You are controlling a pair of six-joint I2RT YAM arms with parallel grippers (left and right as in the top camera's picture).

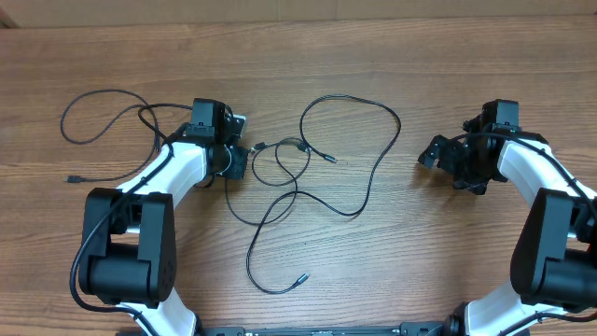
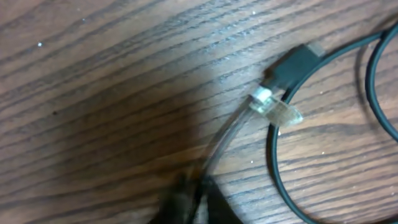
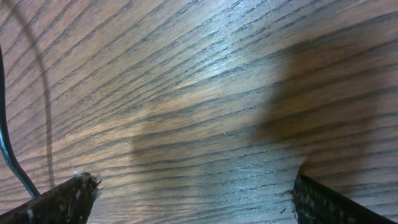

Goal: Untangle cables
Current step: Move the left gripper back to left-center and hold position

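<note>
Cables (image 2: pixel 271 149) within closed left gripper (image 2: pixel 196 200)

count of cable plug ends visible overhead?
5: far-left end, two tangle ends, centre end, bottom end. More may be hidden within the tangle.

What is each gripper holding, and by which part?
The left gripper looks pinched on a thin dark cord near its clear plug end; right gripper is open, holding nothing.
</note>
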